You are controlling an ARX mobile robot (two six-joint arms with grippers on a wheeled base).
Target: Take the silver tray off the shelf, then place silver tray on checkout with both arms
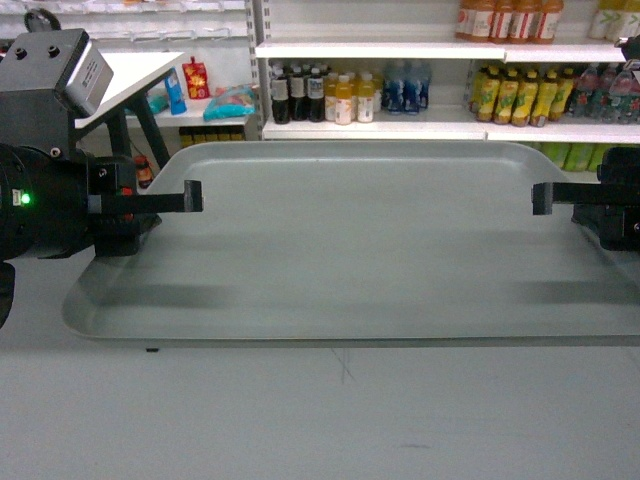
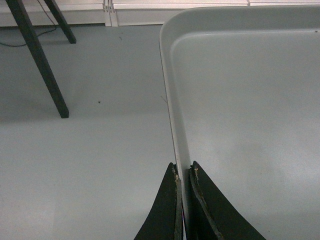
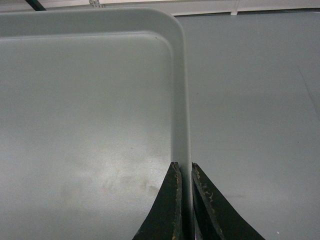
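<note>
The silver tray spans almost the whole head view, held level between both arms. My left gripper is shut on its left rim; the left wrist view shows the thin fingers pinching that rim. My right gripper is shut on the right rim, which the right wrist view shows clamped between its fingers. The tray is empty. It is held up over the grey floor. White shelf boards run behind it.
Rows of drink bottles fill the shelves behind the tray. A small white table on black legs stands at the back left; one of its legs is seen over grey floor in the left wrist view.
</note>
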